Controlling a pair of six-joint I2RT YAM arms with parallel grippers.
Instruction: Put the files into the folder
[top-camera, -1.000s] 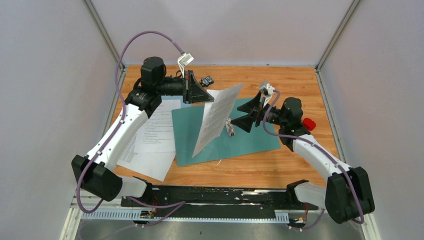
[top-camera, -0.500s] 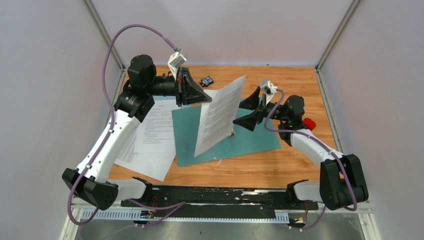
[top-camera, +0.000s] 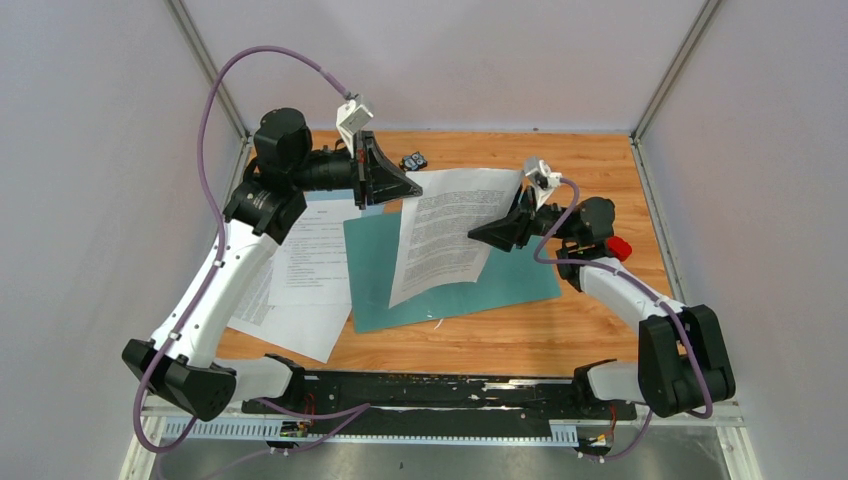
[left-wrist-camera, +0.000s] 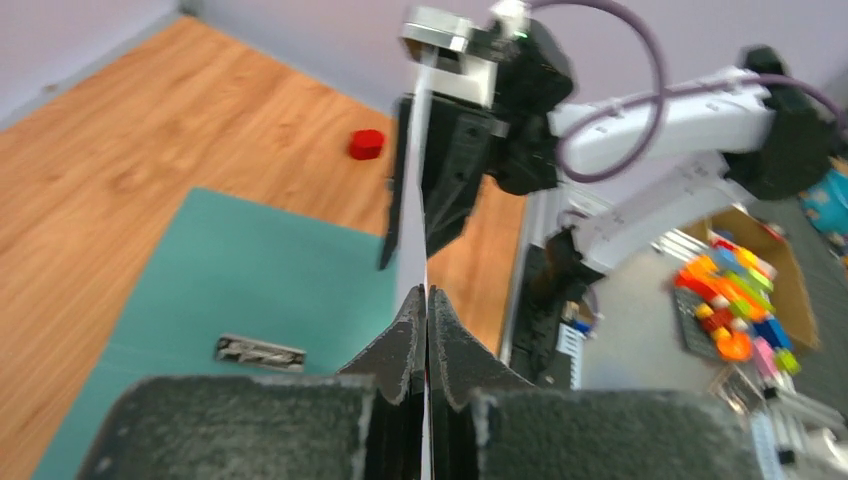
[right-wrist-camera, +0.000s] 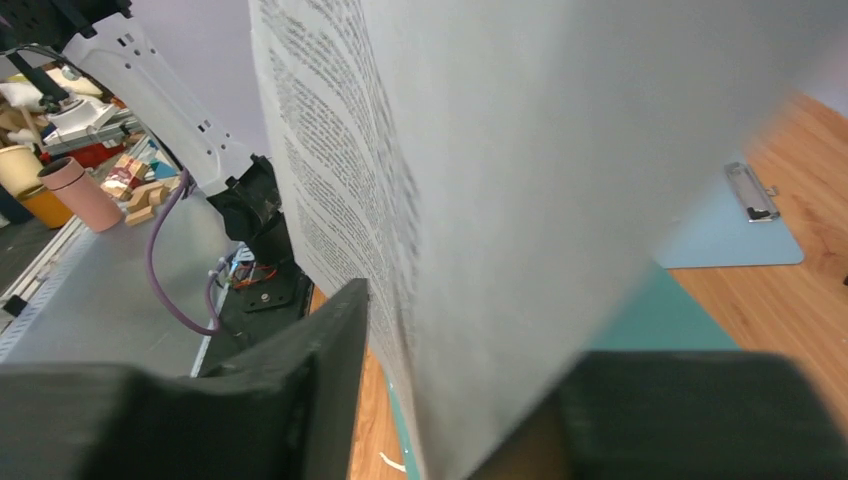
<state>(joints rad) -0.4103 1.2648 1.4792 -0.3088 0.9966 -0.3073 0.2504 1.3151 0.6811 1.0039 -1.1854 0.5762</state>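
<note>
One file (top-camera: 445, 235), a white sheet with dense print, hangs over the open teal folder (top-camera: 505, 280). My left gripper (top-camera: 405, 190) is shut on the sheet's far left corner; in the left wrist view the sheet (left-wrist-camera: 419, 200) runs edge-on out of the closed gripper (left-wrist-camera: 427, 292) above the folder (left-wrist-camera: 250, 270). My right gripper (top-camera: 480, 235) straddles the sheet's right edge. The right wrist view shows the sheet (right-wrist-camera: 560, 150) between the jaws of that gripper (right-wrist-camera: 460, 330), with a gap beside one finger. More files (top-camera: 315, 255) lie left of the folder.
A pale blue clipboard (right-wrist-camera: 735, 225) lies behind the folder. A red cap (top-camera: 618, 247) sits by the right arm and a small black object (top-camera: 414, 161) at the back. A metal clip (left-wrist-camera: 259, 351) rests on the folder cover. Booth walls close in on both sides.
The sheet swung from hanging upright to lying flatter across both grippers. My right gripper moved onto its right edge and its jaws narrowed. The left gripper kept its grip.
</note>
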